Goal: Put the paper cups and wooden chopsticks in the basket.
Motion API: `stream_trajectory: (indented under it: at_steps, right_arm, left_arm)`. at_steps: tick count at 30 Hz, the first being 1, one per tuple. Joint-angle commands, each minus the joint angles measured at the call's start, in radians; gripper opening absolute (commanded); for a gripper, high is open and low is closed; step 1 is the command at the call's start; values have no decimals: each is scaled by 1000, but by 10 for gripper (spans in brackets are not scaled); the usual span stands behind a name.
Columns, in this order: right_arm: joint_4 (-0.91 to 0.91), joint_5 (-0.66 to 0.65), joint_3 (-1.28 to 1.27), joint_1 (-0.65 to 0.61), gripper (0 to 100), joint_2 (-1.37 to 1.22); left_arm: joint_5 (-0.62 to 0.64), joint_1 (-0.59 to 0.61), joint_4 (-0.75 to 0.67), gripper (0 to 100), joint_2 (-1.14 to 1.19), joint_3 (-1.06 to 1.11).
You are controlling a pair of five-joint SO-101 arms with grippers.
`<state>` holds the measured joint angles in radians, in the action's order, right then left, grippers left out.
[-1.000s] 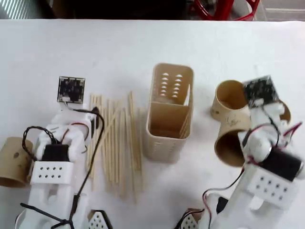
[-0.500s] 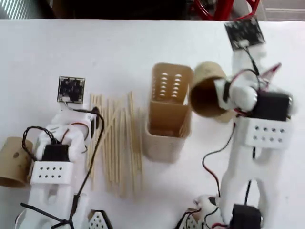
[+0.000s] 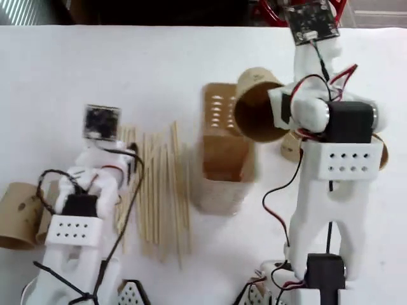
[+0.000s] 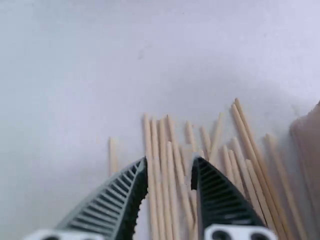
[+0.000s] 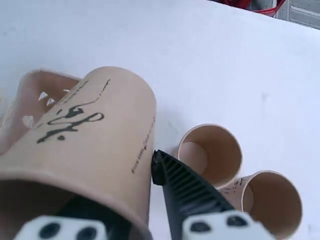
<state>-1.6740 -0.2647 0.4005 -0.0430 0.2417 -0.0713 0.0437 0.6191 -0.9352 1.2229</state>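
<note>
My right arm stretched forward, right gripper (image 5: pixel 142 172) clamping brown paper cup (image 3: pixel 254 105) on its side above tan perforated basket (image 3: pixel 216 108), at basket's 2 o'clock. My left arm low, left gripper (image 4: pixel 169 161) narrowly parted over pale wooden chopsticks (image 3: pixel 159 190), basket's 9 o'clock. Two more cups (image 5: pixel 212 150) at basket's 3 o'clock; another cup (image 3: pixel 19 213) far out at 9 o'clock.
</note>
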Motion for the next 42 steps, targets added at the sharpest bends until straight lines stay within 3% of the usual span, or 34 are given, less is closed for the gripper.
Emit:
stream_trajectory:
  at_steps: [1, 12, 16, 20, 33, 39, 42]
  right_arm:
    - [-19, -12, 35, 42, 17, 56]
    - [-41, -46, 25, 36, 17, 193]
    - [-30, -80, -120, -68, 17, 266]
    - [33, -101, -269, -176, 17, 312]
    - [266, -38, -446, -165, 26, 315]
    - [278, -38, -446, -166, 188, 315]
    - [278, -38, -448, -163, 210, 314]
  left_arm:
    - [-11, -97, 23, 155, -4, -14]
    - [-80, -104, 20, 155, -4, -8]
    - [-80, -104, 18, 155, -4, -8]
    - [-80, -104, 23, 155, -4, -8]
    - [-80, -104, 20, 155, -4, -6]
    - [-80, -104, 18, 155, -4, -6]
    - [-80, -104, 20, 155, -4, -6]
